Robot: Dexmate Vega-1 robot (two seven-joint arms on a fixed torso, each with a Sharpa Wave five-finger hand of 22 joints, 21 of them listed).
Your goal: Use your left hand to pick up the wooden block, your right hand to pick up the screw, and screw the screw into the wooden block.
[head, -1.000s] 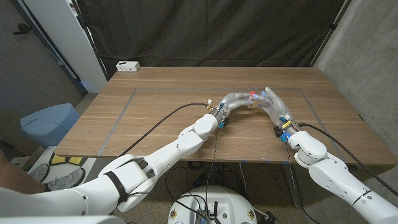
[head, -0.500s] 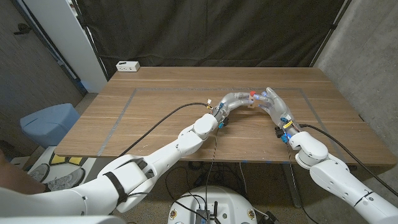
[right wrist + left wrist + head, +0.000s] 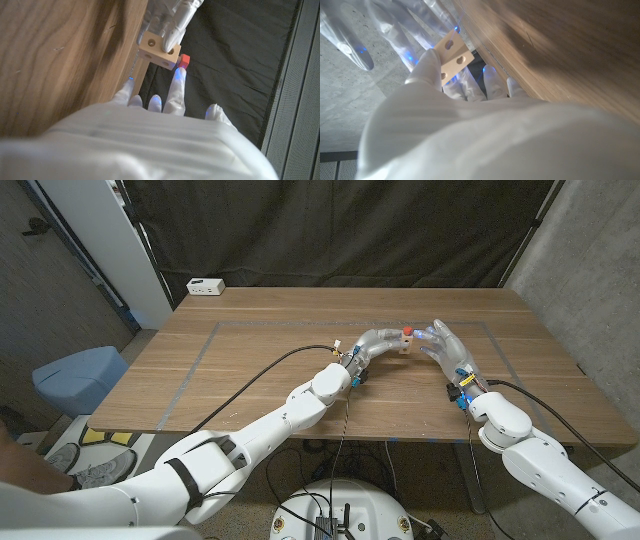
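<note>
My left hand [image 3: 374, 343] holds the pale wooden block [image 3: 403, 347] just above the table's middle right. In the right wrist view its fingers [image 3: 169, 19] grip the block [image 3: 157, 50], which has round holes in its faces. The screw [image 3: 408, 331] has a red head and sticks out of the block's top. My right hand [image 3: 447, 350] stands just right of the block with its fingers spread and nothing in them. One fingertip [image 3: 178, 75] lies close under the red head. In the left wrist view my thumb [image 3: 427, 64] presses the block [image 3: 453, 53].
The wooden table [image 3: 250, 370] carries a taped rectangle outline. A small white box [image 3: 205, 285] sits at its far left corner. A blue bin [image 3: 78, 376] stands off the table's left side. A black cable [image 3: 270, 363] runs along my left arm.
My right hand has drawn a little to the right. The screw stays in the block, which my left hand keeps holding.
</note>
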